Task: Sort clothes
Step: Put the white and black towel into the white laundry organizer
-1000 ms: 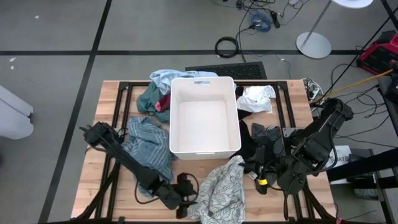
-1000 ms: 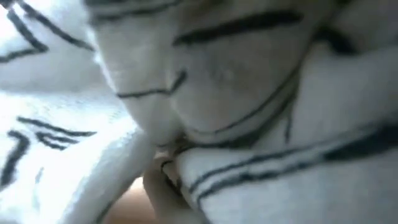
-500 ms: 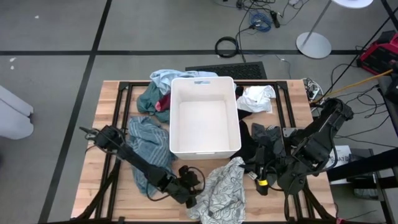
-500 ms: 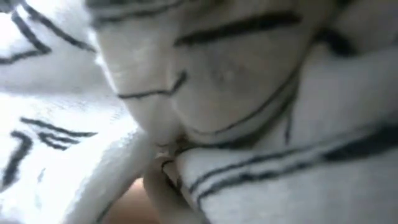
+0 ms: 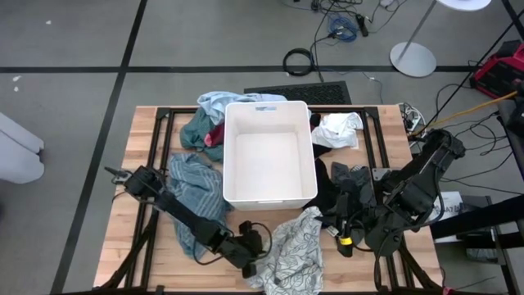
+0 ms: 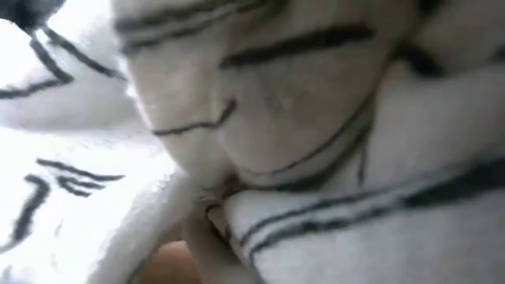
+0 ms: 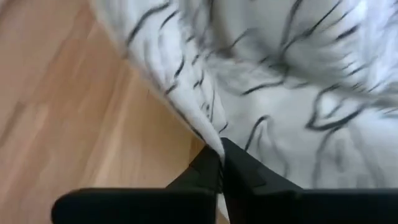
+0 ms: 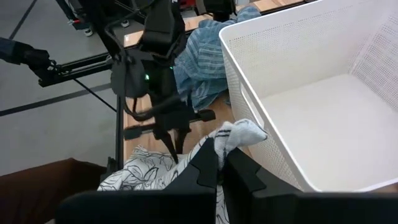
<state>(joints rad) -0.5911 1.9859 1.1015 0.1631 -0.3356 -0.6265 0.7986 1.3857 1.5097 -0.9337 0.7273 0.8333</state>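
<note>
The left gripper (image 5: pixel 260 260) pinches the white-grey patterned fabric garment (image 5: pixel 293 250), lying lengthwise toward the wooden table's (image 5: pixel 131 213) front edge; the right gripper (image 8: pixel 219 163) stays pressed shut.

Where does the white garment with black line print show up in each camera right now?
High: white printed garment, near table edge, below the white bin.
Low: fills the frame.
Left wrist: across the top, left pincer shut on its edge.
Right wrist: bottom left.
Shared landmark: bin.

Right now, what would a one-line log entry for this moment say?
left claw: shut on edge of white black-patterned fabric garment | right claw: shut on corner of same garment | white rectangular plastic bin: empty
</note>
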